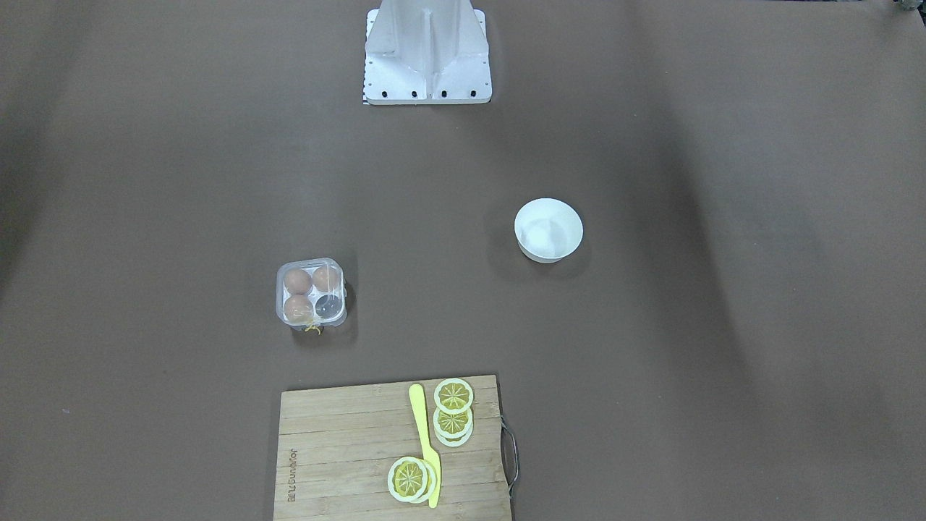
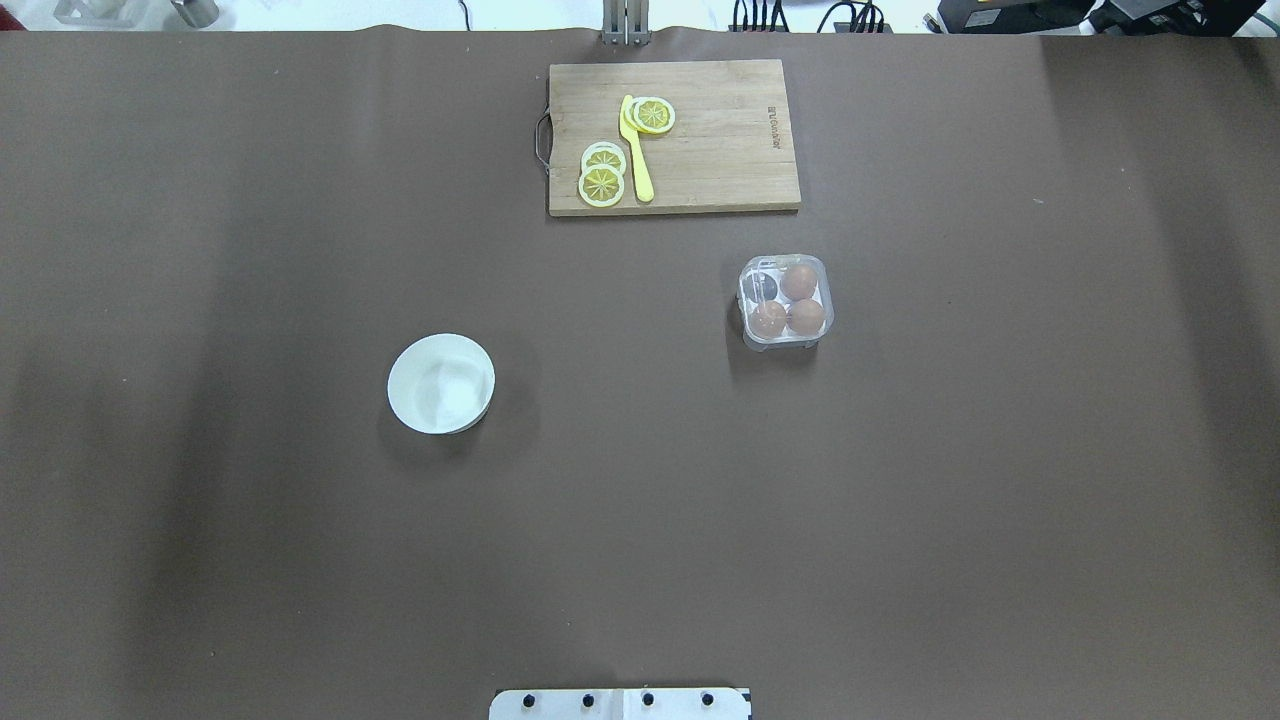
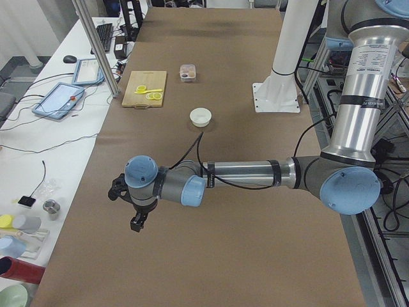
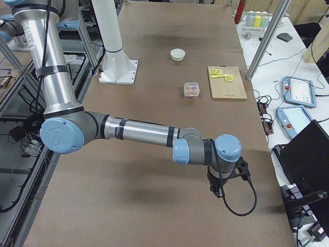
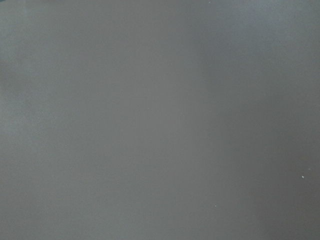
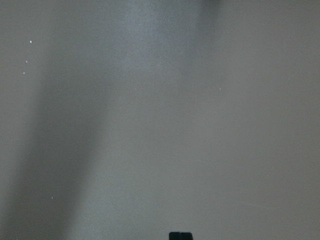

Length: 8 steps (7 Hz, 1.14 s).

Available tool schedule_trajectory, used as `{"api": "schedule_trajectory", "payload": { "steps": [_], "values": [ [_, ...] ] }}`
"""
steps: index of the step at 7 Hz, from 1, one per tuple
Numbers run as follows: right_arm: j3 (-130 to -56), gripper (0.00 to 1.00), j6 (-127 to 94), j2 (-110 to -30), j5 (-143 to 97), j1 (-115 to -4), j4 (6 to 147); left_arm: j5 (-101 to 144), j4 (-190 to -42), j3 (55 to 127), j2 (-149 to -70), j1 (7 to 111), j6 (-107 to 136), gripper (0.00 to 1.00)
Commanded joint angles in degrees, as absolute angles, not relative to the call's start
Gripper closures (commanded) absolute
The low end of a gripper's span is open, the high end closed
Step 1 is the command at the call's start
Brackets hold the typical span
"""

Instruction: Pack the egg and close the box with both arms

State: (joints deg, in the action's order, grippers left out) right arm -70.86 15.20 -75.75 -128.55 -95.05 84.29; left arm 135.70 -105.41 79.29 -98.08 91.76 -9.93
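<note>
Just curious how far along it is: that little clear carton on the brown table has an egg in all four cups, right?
Not quite. The clear carton holds only three eggs; the fourth cup is empty, as the overhead exterior view shows. It does stand on the brown table.

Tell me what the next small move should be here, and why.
Probably swing the right gripper in toward the box on the robot's right to press-check the lid: three eggs already sit inside, no loose egg shows, and the lid looks down though its latch is unclear.
</note>
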Motion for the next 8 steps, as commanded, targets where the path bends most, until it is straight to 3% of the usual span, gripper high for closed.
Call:
{"api": "schedule_trajectory", "payload": {
  "steps": [1,2,3,8],
  "values": [
    [-70.8,0.36,13.9,-75.7,-129.0,-95.1,85.9,135.7,-105.5,79.4,-98.1,91.8,-9.9,0.02],
    [-70.8,0.13,13.8,-75.7,-129.0,-95.2,85.9,135.7,-105.5,79.4,-98.1,91.8,-9.9,0.02],
    [-70.8,0.02,13.8,-75.8,-129.1,-95.2,85.9,135.7,-105.5,79.4,-98.1,91.8,-9.9,0.02],
    [-72.8,0.01,12.1,-74.4,-135.3,-96.7,93.1,135.8,-105.2,79.4,-97.7,91.8,-9.8,0.02]
  ]
}}
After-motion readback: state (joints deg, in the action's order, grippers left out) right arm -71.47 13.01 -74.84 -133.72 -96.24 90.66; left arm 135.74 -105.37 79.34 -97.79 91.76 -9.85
